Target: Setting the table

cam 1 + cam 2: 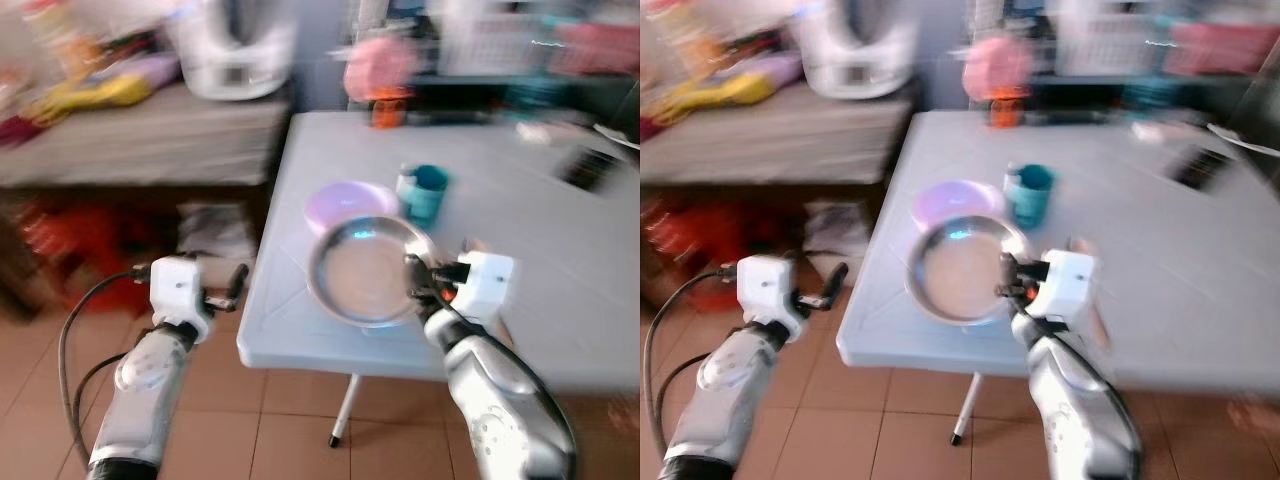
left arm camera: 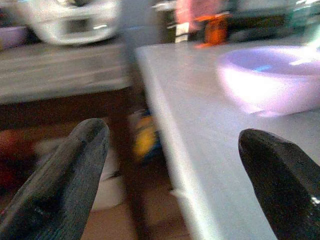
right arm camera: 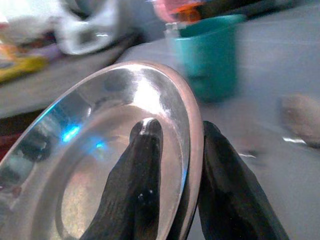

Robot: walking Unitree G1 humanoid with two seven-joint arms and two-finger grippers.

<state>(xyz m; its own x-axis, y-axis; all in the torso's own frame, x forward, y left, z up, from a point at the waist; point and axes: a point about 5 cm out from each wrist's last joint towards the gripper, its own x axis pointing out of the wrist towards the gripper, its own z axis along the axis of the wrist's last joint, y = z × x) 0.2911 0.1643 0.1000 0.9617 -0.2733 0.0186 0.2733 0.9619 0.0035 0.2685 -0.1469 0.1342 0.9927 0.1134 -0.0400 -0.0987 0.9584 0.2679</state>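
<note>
A shiny steel plate (image 1: 362,272) hangs over the near left corner of the white table (image 1: 560,230), with my right gripper (image 1: 418,280) shut on its right rim; one finger (image 3: 142,190) lies inside the rim and the other outside. Just behind the plate sits a lilac bowl (image 1: 350,205), and a teal cup (image 1: 425,192) stands to its right. My left gripper (image 1: 232,285) is open, held off the table's left edge above the floor, level with the tabletop. The lilac bowl (image 2: 272,77) lies ahead of its spread fingers (image 2: 65,180).
A low grey bench (image 1: 150,140) with a white appliance (image 1: 235,45) and clutter stands at the back left. Orange and pink things (image 1: 385,85) sit at the table's far edge, dark items (image 1: 590,165) at its far right. Tiled floor (image 1: 280,420) lies below.
</note>
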